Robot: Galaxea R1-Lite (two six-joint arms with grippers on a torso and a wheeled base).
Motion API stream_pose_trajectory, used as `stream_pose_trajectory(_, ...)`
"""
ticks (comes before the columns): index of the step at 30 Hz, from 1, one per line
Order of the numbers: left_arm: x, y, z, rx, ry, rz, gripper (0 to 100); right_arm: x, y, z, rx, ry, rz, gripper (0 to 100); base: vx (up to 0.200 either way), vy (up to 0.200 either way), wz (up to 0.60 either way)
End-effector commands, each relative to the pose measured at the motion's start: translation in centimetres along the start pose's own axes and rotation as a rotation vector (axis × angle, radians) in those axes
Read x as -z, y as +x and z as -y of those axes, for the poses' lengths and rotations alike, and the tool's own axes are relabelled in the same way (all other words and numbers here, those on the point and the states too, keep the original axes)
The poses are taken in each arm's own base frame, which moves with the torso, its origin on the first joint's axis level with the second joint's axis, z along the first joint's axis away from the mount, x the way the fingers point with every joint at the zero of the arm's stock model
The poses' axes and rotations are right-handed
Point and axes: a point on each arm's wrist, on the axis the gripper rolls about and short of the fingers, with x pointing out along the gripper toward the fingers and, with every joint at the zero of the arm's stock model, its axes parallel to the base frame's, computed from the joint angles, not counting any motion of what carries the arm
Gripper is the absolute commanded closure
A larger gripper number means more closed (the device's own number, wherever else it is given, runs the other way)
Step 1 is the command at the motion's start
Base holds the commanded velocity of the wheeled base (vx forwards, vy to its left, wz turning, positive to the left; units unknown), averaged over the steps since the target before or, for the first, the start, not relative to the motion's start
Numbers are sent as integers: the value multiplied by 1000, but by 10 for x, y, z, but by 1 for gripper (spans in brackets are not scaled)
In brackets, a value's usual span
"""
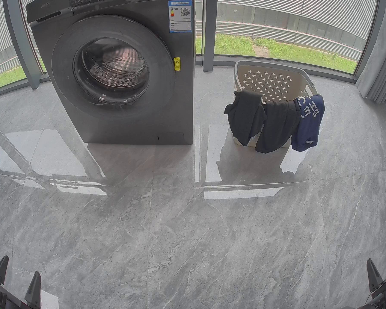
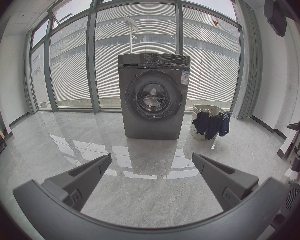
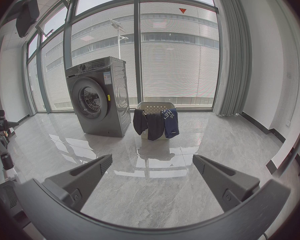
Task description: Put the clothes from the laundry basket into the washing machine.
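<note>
A grey front-loading washing machine (image 1: 116,69) stands at the back left with its round drum opening showing. To its right sits a white laundry basket (image 1: 272,80). Over the basket's front rim hang two dark garments (image 1: 246,116) (image 1: 281,125) and a blue shirt (image 1: 309,123). My left gripper (image 1: 18,277) is at the bottom left corner, open and empty, far from the basket. My right gripper (image 1: 384,262) is at the bottom right corner, also open and empty. The wrist views show the washing machine (image 2: 153,97) (image 3: 96,97) and the laundry basket (image 2: 208,122) (image 3: 155,120) well ahead of both grippers (image 2: 151,160) (image 3: 152,160).
Glossy grey tiled floor (image 1: 193,237) stretches between me and the machine. Tall curved windows (image 1: 287,18) run behind, with a grey window post (image 1: 209,22) between machine and basket. Grey curtains (image 1: 379,65) hang at the far right.
</note>
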Motion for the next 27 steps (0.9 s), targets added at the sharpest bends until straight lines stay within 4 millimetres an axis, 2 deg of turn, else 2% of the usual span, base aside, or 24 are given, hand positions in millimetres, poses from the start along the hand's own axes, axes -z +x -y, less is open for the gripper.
stream_pose_trajectory(1, 5, 0, 0, 1, 1, -4, 0, 5, 0, 0, -2, -1, -1, 0, 0, 0, 0)
stream_pose_trajectory(5, 5, 0, 0, -3, -7, -4, 0, 5, 0, 0, -1, 4, -1, 0, 0, 0, 0)
stream_pose_trajectory(14, 5, 0, 0, -3, -1, -4, 0, 5, 0, 0, -8, -1, -1, 0, 200, 0, 0)
stream_pose_trajectory(20, 5, 0, 0, -2, 1, -4, 0, 5, 0, 0, -8, -2, -1, 0, 0, 0, 0)
stream_pose_trajectory(23, 5, 0, 0, -3, -4, -4, 0, 5, 0, 0, -8, -1, -1, 0, 0, 0, -600)
stream_pose_trajectory(27, 5, 0, 0, -2, -6, -4, 0, 5, 0, 0, -7, 1, -1, 0, 0, 0, 0)
